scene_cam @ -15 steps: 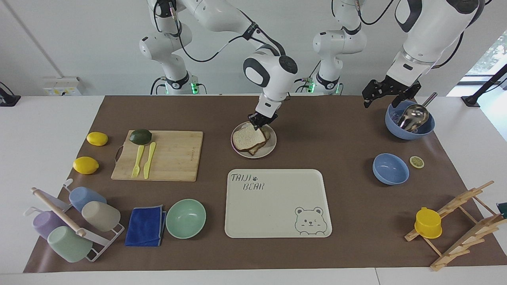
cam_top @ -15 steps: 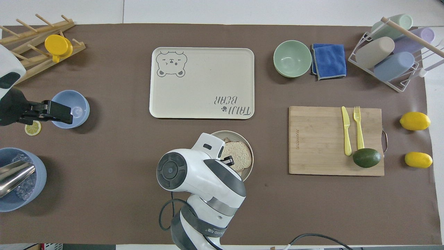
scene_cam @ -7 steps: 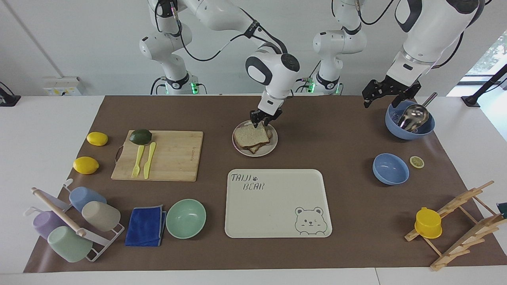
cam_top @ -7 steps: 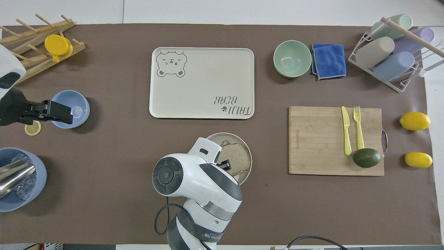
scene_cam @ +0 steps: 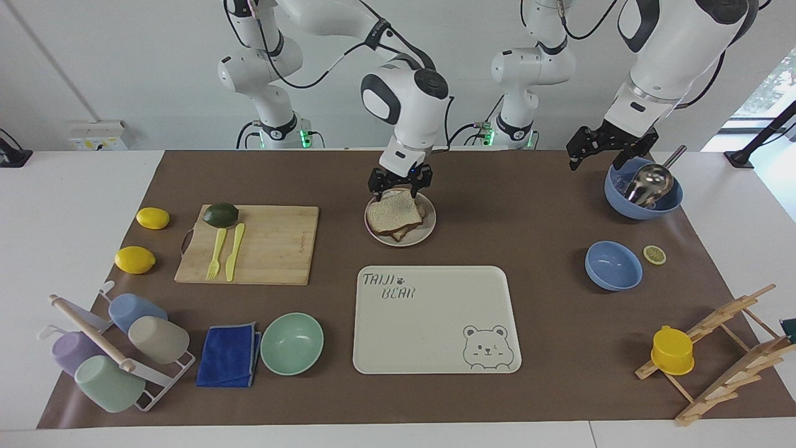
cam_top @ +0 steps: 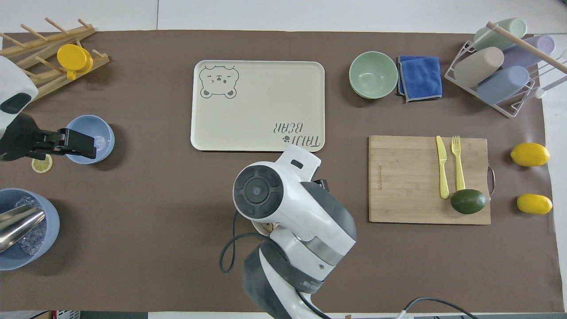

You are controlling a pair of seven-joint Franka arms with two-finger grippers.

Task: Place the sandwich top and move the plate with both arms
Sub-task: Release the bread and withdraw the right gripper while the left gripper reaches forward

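Observation:
The sandwich top (scene_cam: 392,213), a plain slice of brown bread, lies on the other slices on the small round plate (scene_cam: 424,234), between the robots and the bear tray. My right gripper (scene_cam: 401,182) is open and empty, just above the edge of the bread nearest the robots. In the overhead view the right arm (cam_top: 288,199) hides the plate and the bread. My left gripper (scene_cam: 606,151) waits in the air by the large blue bowl with the metal scoop (scene_cam: 643,186); in the overhead view it (cam_top: 77,144) covers part of the small blue bowl.
The cream bear tray (scene_cam: 435,320) lies just farther from the robots than the plate. A cutting board (scene_cam: 261,246) with fork, knife and avocado lies toward the right arm's end. A small blue bowl (scene_cam: 612,266), lemon slice, mint bowl (scene_cam: 291,343) and racks stand around.
My right gripper has let go of the bread, risen a little off it and turned, and the arm has swung over the plate. The left arm has barely moved.

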